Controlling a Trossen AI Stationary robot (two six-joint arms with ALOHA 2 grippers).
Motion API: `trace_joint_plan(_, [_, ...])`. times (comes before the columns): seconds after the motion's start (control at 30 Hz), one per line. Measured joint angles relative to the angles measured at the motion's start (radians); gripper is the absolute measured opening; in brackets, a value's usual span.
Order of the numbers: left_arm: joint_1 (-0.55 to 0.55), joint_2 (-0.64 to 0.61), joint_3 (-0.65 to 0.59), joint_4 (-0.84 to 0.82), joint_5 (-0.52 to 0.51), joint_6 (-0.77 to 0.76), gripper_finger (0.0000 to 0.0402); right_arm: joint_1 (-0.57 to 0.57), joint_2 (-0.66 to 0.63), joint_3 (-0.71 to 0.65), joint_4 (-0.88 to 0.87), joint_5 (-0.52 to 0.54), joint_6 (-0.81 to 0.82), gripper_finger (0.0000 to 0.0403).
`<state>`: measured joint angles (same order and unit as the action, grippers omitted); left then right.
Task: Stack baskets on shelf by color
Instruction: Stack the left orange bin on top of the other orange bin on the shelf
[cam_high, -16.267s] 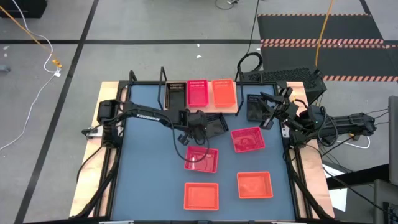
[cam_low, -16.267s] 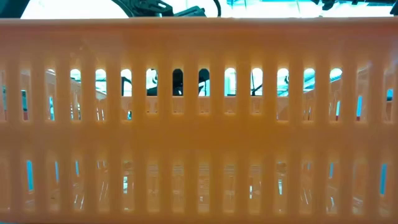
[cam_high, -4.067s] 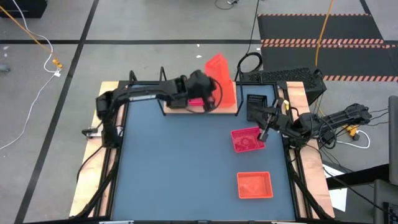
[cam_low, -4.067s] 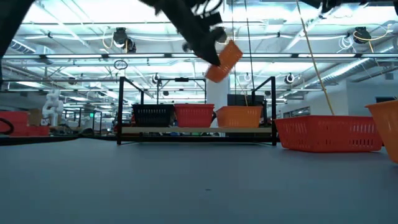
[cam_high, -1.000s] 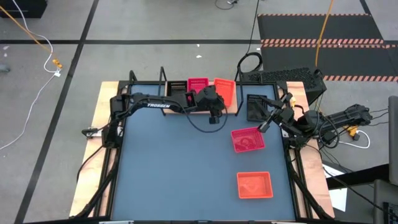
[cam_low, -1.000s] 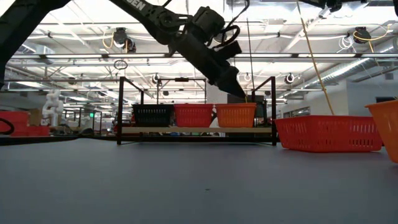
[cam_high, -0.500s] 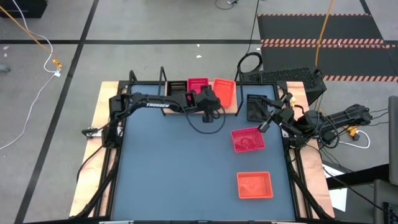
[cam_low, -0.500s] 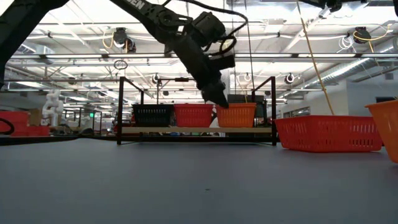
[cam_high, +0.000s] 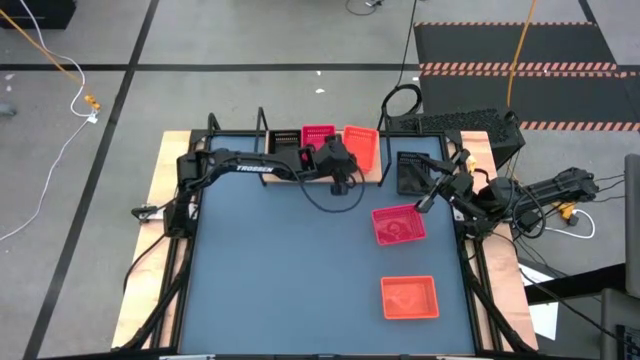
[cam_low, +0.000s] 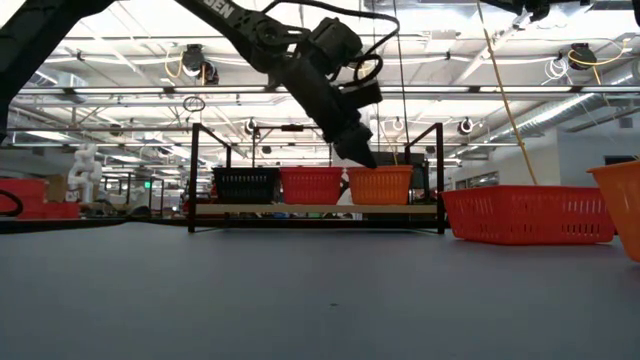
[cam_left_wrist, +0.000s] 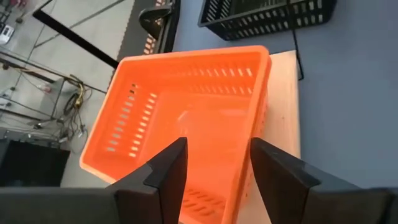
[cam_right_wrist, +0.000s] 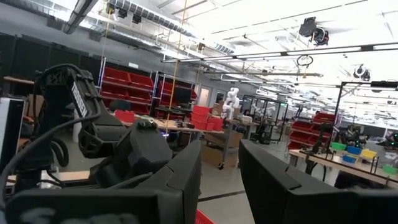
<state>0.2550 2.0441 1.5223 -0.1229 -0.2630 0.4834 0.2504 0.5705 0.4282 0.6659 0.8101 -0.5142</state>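
Observation:
The shelf (cam_high: 372, 176) stands at the table's far edge and bears three stacks: black baskets (cam_high: 285, 146) on its left, pinkish-red baskets (cam_high: 318, 134) in the middle, orange-red baskets (cam_high: 362, 142) on its right. My left gripper (cam_high: 341, 180) hangs open just above the near-left rim of the orange-red stack (cam_left_wrist: 193, 118), fingers pointing down, touching nothing. My right gripper (cam_high: 424, 203) waits open near the right edge, above a pinkish-red basket (cam_high: 398, 224) that lies flat on the table. A black basket (cam_high: 413, 172) and an orange-red basket (cam_high: 409, 297) also rest on the tabletop.
The shelf's black wire uprights (cam_low: 439, 175) rise at both its ends. In the low view the loose pinkish-red basket (cam_low: 528, 214) and the orange-red basket (cam_low: 620, 215) sit on the right. The table's left half and middle (cam_high: 270, 270) hold nothing.
My left gripper has moved from over the middle of the table up to the orange-red stack on the shelf. The baskets from the table's left and middle have been moved onto the shelf stacks.

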Motion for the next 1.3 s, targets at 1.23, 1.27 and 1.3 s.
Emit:
trace_joint_plan(1.23, [0.005,0.065,0.000,0.130,0.048,-0.152,0.0061,0.000,0.000,0.000,0.004,0.000,-0.006,0.0105])
trace_joint_plan(1.27, [0.004,0.065,0.000,0.135,0.048,-0.154,0.0061,0.000,0.000,0.000,0.004,0.000,-0.006,0.0105])
trace_joint_plan(1.3, [0.004,0.065,0.000,0.136,0.048,-0.154,0.0062,0.000,0.000,0.000,0.004,0.000,-0.005,0.0105])
